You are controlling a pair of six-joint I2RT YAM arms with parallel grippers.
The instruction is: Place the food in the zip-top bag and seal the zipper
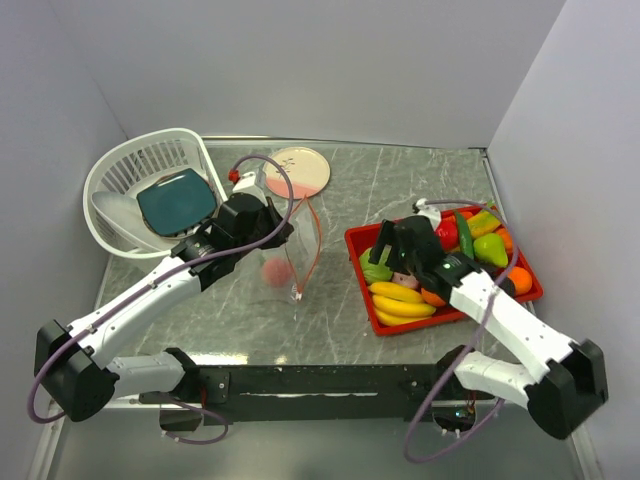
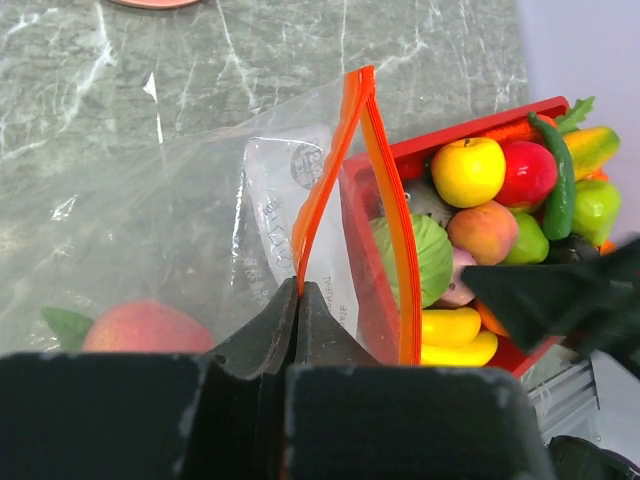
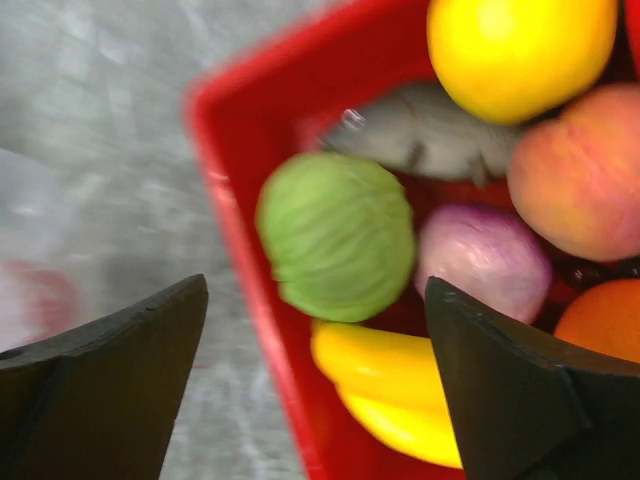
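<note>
While the zip-top bag (image 2: 180, 230) is held upright just left of the red tray (image 1: 352, 250), its mouth is kept parted, and the orange-red zipper (image 2: 385, 200) is seen as two strips spread into a narrow loop on the side facing the tray. The left gripper (image 2: 297, 300) is pressed fully closed on the middle of the left strip, with the clear film pinched between its fingers (image 2: 250, 345). One peach (image 2: 145, 325) with a green leaf is seen lying inside the bag, away from the tray. The rest of the food is piled in the tray: a green cabbage (image 3: 335, 235) at the tray's left end, a banana (image 3: 385, 390) beside it, and a purple onion (image 3: 480, 260) further in. The right gripper (image 3: 315, 290) is held above the tray's left end, over the cabbage, with its jaws spread wide and nothing gripped between them. A white lattice basket (image 1: 110, 175) and a pink plate (image 1: 297, 170) are found well to the left of the tray.
</note>
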